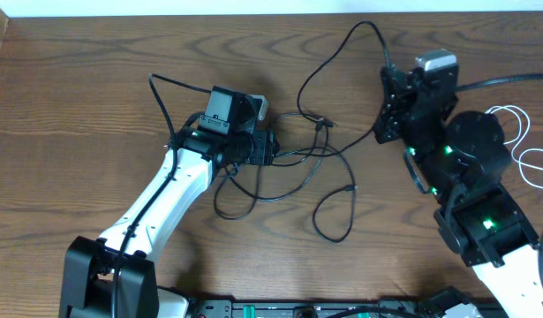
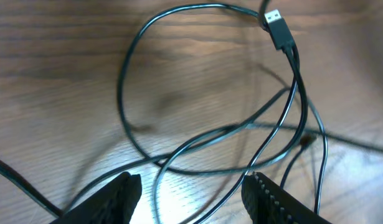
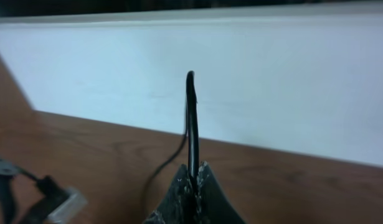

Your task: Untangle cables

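1. Just under and ahead of my left gripper (image 2: 191, 186), the black cables (image 2: 241, 126) lie crossed in loose loops on the table (image 2: 54, 50). A USB plug (image 2: 278, 28) sits farther out in front of the fingertips, off to their right.
2. The left gripper's fingers (image 2: 126, 190) stand apart with a couple of strands running through the gap. Nothing is pinched yet.
3. My right gripper (image 3: 192, 177) is clamped tight on a raised strand (image 3: 191, 112) that stands up from its fingertips. In the overhead view the strand arcs away and drops back toward the tangle.
4. The white cable (image 1: 524, 122) lies behind the right gripper, beside its arm and well apart from the knot.
5. I judge this to be the pull-apart step: one strand is anchored on the right, and the left is placed to pick another.
6. Next I need to close the left gripper on a single strand, not two. Then I should draw the grippers apart slowly so the loops slip rather than cinch.
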{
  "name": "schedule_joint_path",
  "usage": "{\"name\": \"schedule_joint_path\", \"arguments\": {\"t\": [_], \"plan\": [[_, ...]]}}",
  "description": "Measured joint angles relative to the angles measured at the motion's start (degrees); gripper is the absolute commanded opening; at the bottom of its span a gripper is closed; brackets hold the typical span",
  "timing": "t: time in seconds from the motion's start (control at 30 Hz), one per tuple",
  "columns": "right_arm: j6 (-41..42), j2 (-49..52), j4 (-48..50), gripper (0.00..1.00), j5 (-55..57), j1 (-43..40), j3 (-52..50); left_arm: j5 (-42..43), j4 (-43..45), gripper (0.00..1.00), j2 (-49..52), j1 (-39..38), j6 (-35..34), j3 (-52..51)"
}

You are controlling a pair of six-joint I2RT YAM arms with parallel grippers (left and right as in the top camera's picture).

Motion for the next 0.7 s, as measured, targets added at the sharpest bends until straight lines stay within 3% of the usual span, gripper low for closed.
{"name": "schedule_joint_path", "arguments": {"t": [0.23,0.5,0.7], "plan": [[-3.26,-0.20,-6.45,0.01,6.19,0.00,0.02,9.88,-0.02,0.60,0.15,-0.35,8.55,0.00],[5.60,0.68,-11.98,0.01,7.80,-0.87,0.02,13.16,0.11,0.64,2.49,-5.90,18.82,0.00],[10.36,0.68,-14.53,0.01,5.03,-3.93,0.02,13.55,3.65,0.72,7.34,-9.25,21.92,-0.02]]}}
